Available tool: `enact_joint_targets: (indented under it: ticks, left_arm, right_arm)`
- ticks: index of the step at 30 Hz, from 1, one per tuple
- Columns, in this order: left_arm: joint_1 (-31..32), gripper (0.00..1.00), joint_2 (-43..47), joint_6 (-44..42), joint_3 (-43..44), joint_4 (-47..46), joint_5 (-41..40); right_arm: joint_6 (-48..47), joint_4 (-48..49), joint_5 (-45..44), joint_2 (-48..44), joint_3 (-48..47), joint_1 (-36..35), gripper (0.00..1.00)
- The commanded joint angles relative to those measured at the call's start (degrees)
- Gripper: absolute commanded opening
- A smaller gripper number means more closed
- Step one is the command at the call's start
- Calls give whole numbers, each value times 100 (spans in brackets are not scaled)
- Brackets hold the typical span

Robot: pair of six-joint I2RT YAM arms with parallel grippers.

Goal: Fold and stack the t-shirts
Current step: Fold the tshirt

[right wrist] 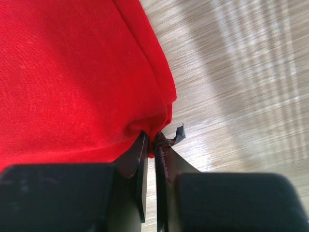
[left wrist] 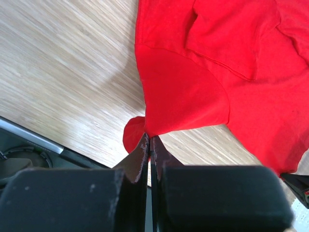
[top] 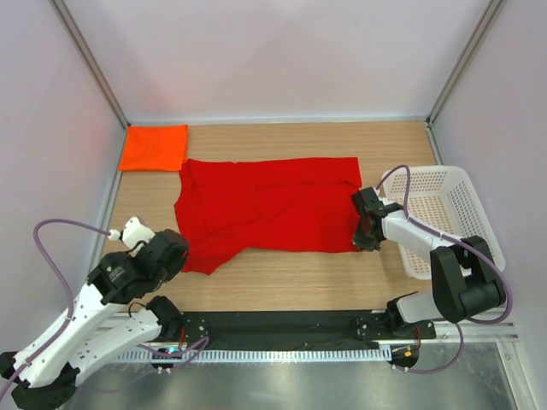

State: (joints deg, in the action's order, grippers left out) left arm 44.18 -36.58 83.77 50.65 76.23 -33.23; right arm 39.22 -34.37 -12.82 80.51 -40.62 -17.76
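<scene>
A red t-shirt (top: 265,209) lies spread and rumpled across the middle of the wooden table. My left gripper (left wrist: 149,140) is shut on its near left corner, by a sleeve (left wrist: 183,96). At the shirt's near right corner my right gripper (right wrist: 153,139) is shut on the hem, and the red cloth (right wrist: 72,72) bunches between its fingers. An orange t-shirt (top: 154,147) sits folded flat at the far left corner of the table. In the overhead view the left gripper (top: 181,256) and right gripper (top: 363,232) hold opposite near corners.
A white mesh basket (top: 444,218) stands at the right edge, right behind the right arm. White walls close in the table on three sides. A black rail (top: 273,329) runs along the near edge.
</scene>
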Motion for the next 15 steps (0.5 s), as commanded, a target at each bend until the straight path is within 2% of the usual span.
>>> enact_joint_targets:
  ticks: [1,2,6,11,15]
  left_arm:
    - [11,0,28,-281,137,1299,-298]
    - [3,0,28,-369,164,1211,-280]
    - [11,0,37,-904,322,843,-166]
    - [3,0,-86,-1502,331,236,167]
    - [3,0,-595,-2047,576,-441,239]
  right_arm:
    - [86,10,-318,176,186,71,11]
    - [51,-60,-309,62,186,62,6]
    - [-151,-438,-161,-307,204,62,1]
    - [-309,-965,34,-589,-103,71,1]
    - [-529,-1308,69,-537,-674,62,1]
